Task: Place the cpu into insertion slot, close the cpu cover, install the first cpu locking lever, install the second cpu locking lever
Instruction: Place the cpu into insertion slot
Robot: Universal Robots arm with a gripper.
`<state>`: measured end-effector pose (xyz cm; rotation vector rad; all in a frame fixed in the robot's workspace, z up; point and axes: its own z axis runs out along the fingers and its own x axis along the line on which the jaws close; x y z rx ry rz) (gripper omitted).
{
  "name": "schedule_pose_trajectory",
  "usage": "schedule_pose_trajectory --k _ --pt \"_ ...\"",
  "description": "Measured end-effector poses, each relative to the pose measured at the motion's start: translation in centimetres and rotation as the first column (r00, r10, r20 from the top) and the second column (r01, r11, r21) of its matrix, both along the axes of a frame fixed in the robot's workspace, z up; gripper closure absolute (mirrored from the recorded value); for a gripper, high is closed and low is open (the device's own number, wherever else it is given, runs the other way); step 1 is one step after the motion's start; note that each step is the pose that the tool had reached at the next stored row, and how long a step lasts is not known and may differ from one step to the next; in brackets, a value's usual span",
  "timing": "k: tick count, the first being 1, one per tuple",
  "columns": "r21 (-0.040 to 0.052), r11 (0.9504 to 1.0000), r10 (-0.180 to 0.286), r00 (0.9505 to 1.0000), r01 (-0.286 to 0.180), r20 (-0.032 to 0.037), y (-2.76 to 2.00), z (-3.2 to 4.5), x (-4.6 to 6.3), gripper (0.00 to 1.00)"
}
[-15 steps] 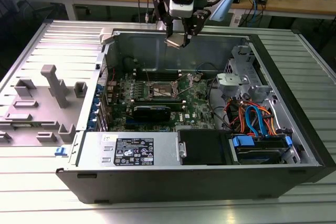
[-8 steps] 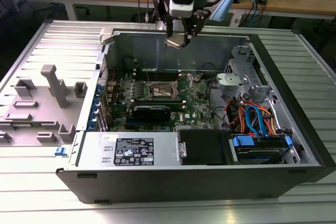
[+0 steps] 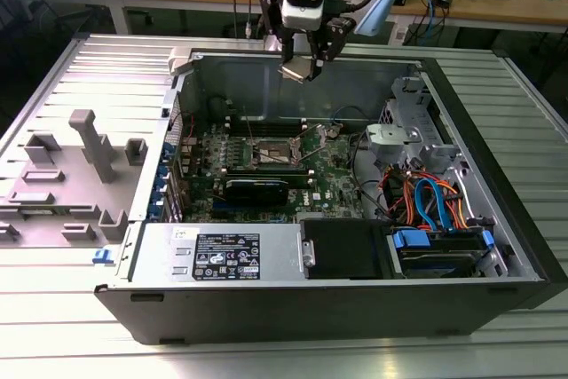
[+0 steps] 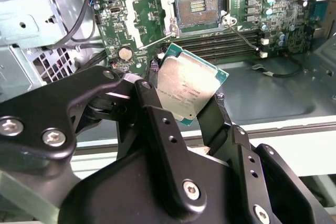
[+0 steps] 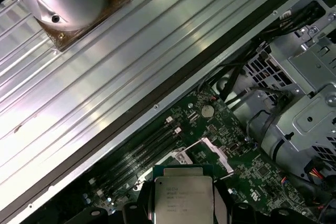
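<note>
On the ribbed worktop [image 3: 62, 343], open computer case [image 3: 266, 308], motherboard [image 3: 333, 185] inside. Hand [image 3: 303, 63] hangs above the case, at 12 o'clock of the bare socket [image 3: 273, 153] in the exterior view, clamped on the cpu [image 3: 299, 71], which is tilted and well apart from the socket.

The black pincer [image 4: 182, 100] grips the tilted cpu [image 4: 190, 82], seemingly by its edges, clear of the motherboard's [image 4: 131, 19] uncovered insertion slot [image 4: 198, 4].

Ribbed metal table [image 3: 53, 343] carries 1 open PC case [image 3: 337, 308]; grey panel [image 3: 106, 77] w/ blocks at exterior view's left.
</note>
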<state>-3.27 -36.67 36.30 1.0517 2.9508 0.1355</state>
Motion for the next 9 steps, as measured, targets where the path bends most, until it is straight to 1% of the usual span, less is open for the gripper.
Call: schedule_pose_trajectory --k 4,9 --pt "-0.0002 0.9990 -0.046 0.9990 0.046 0.0000 0.00 -0.05 0.00 0.45" --pt "-0.0005 0.9970 -0.077 0.9970 0.077 0.0000 -0.20 -0.11 0.00 0.45"
